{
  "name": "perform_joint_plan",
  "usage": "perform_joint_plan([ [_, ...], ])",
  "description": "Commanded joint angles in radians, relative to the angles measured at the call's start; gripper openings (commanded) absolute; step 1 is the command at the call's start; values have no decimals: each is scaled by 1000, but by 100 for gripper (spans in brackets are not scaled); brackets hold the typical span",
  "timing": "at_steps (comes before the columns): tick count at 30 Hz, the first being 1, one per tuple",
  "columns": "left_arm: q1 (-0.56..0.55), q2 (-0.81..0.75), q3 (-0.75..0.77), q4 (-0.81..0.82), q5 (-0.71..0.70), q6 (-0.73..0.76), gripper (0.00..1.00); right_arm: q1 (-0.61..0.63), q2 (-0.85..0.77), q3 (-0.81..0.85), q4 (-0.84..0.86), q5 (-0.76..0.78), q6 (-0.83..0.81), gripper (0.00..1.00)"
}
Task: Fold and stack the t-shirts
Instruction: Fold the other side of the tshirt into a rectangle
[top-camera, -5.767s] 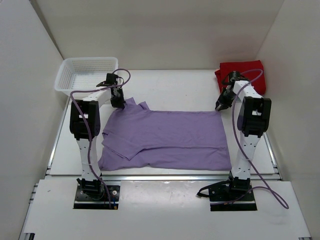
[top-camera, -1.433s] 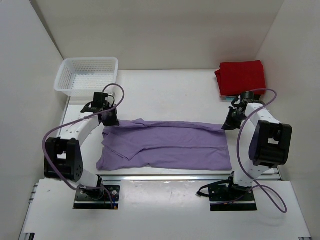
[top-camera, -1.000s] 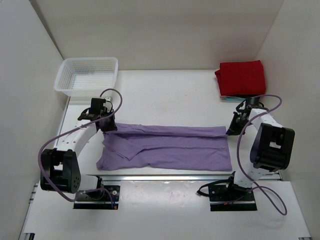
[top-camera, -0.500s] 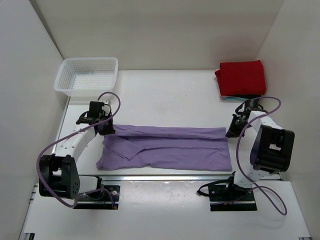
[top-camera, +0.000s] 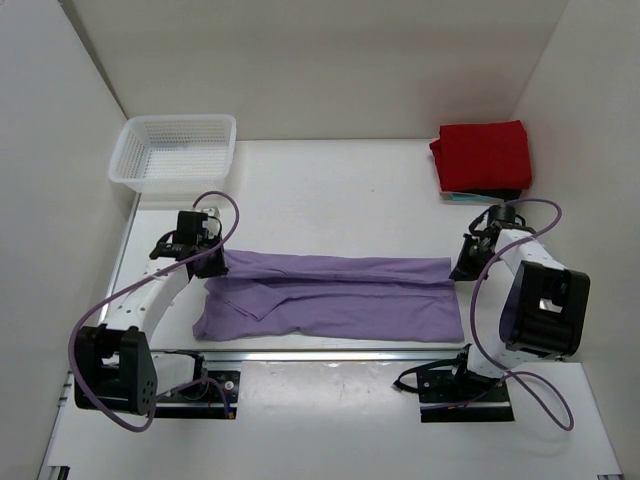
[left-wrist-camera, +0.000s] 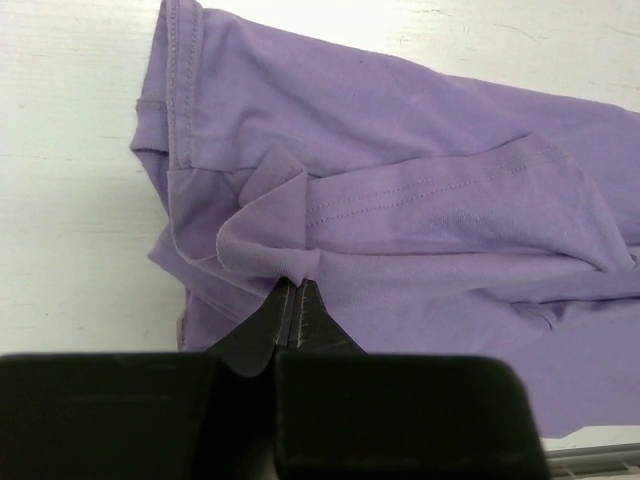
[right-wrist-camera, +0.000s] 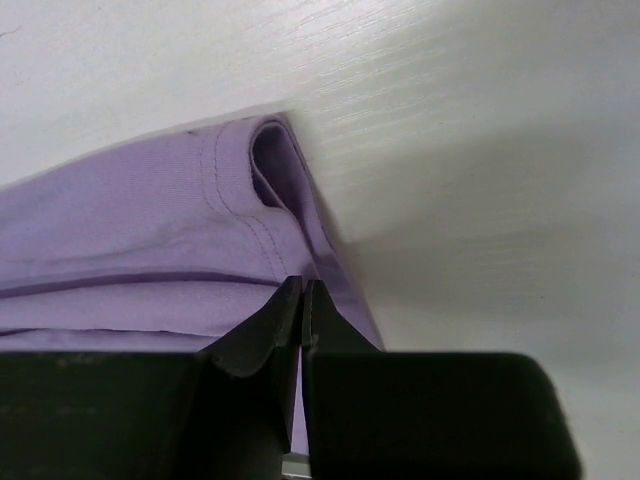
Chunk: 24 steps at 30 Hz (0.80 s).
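I see left claw (top-camera: 213, 263) and right claw (top-camera: 461, 268) both clenched on the lavender t-shirt (top-camera: 335, 300), half-folded on the worktop (top-camera: 330, 190); red t-shirt (top-camera: 483, 155) well apart.

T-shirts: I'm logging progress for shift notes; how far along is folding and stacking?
Done: the red t-shirt lies folded at the far right. In hand: the left gripper and right gripper pinch the far edge of the purple t-shirt, doubled over lengthwise. Left: its remaining folds, then stacking the two.
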Motion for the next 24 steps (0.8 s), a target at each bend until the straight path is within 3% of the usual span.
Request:
perform_joint_plan([
  [1,-13,-49,-9,-21,-46,1,0,2,-41,-16,15,17,-9,0],
  [16,-36,-83,-40,-41,-86,-39,0,14,-101,-66,-57,121,35,0],
  [17,-44,-83,-38,-58,-106,-59,5,27,-103,-66,-65,135,56,0],
  [21,-41,-77,-23,-85,-158,-105,14,64,-148,-65,-138,269,112,11],
  [24,-44,-61,9,-90,-175,-126,20,66,-150,-38,-160,326,121,28],
])
